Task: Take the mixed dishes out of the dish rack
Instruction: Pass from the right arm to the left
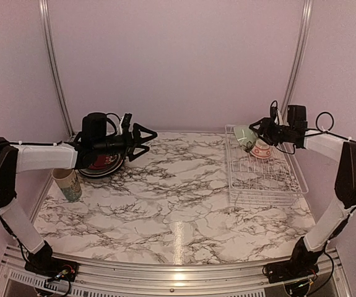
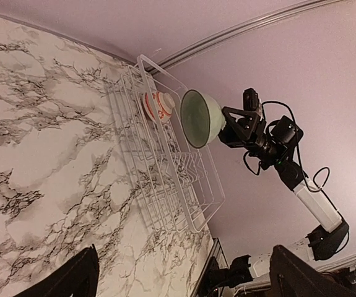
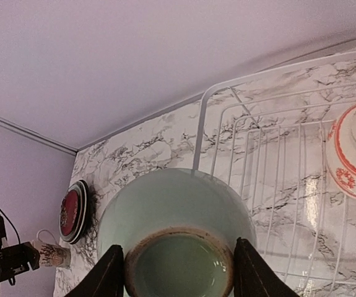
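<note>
My right gripper is shut on the foot of a pale green bowl, holding it tilted above the far left corner of the white wire dish rack. In the right wrist view the fingers clamp both sides of the bowl's brown-ringed base. A small orange-red-and-white bowl lies upside down in the rack's far end; it also shows in the right wrist view. My left gripper is open and empty, just right of a stack of plates at the far left.
A tall cream mug stands on the marble table near the left edge, in front of the plates. The rack's near part holds only bare dividers. Walls close the back and sides.
</note>
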Tool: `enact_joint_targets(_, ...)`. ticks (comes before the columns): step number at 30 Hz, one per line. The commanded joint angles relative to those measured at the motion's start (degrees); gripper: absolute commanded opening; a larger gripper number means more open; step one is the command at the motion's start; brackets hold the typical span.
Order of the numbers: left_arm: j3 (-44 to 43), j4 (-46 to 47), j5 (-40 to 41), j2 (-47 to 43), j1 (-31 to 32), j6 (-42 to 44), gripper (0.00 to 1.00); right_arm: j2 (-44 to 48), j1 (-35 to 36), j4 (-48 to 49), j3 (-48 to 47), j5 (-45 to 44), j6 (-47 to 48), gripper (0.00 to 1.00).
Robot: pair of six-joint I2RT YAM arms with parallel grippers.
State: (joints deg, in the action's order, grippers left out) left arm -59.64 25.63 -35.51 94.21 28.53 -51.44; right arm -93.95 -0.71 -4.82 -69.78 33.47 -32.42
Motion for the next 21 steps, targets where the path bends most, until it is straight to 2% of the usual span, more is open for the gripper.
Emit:
enact_joint_targets(1, -2.2, 19.4, -4.2, 5.1, 2.6, -13.6, 0.98, 4.3, 5.3, 7.7, -1.1, 3.0, -2.8, 0.28)
enact_joint_targets(8, -4.3, 36.2, -4.5, 12.2, 5.0, -26.0, 0.99, 2.5, 13.5, 13.1, -1.4, 2.9, -6.7, 0.27)
enact_joint_targets(21, -5.0, 37.1, -2.7, 15.0, 7.4, -27.1, 0.98, -5.4, 25.4, 20.0, -5.0, 4.7, -11.6, 0.27)
